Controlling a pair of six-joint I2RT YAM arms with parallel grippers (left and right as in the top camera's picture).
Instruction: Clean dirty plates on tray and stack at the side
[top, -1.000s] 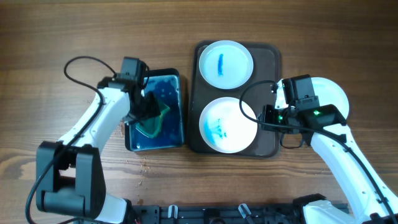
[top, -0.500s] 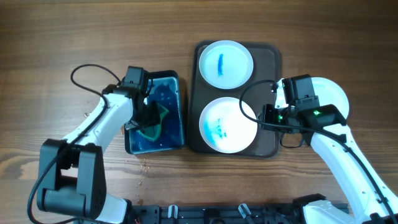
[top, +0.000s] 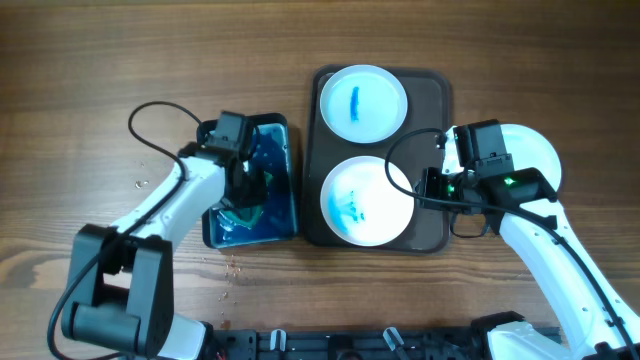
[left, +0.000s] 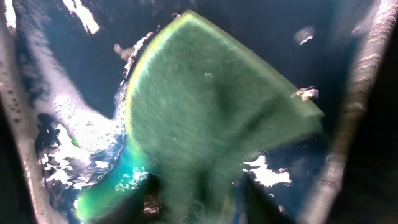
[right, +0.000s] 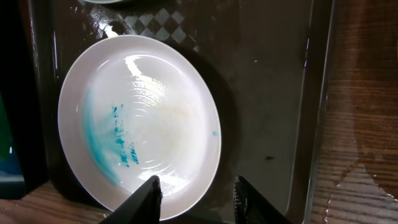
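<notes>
The dark brown tray (top: 440, 100) holds two white plates. The far plate (top: 362, 102) carries a blue streak, and the near plate (top: 366, 200) has blue smears left of its middle (right: 143, 112). A third plate (top: 535, 150) lies on the table right of the tray, partly under the right arm. My right gripper (right: 199, 202) hangs open over the near plate's right rim, one finger above the plate and one above the tray floor (right: 267, 93). My left gripper (left: 205, 193) is down in the blue liquid, shut on a creased green sponge (left: 211, 106).
A smaller black tray (top: 292, 170) of blue liquid stands just left of the brown tray, with the sponge (top: 245, 205) and left gripper (top: 248, 185) inside it. Cables loop from both arms. Small drops speckle the wood near the black tray's left and front.
The left gripper has shifted a little to the right over the black tray and its fingers have closed in on the sponge. The right arm and the plates have not moved.
</notes>
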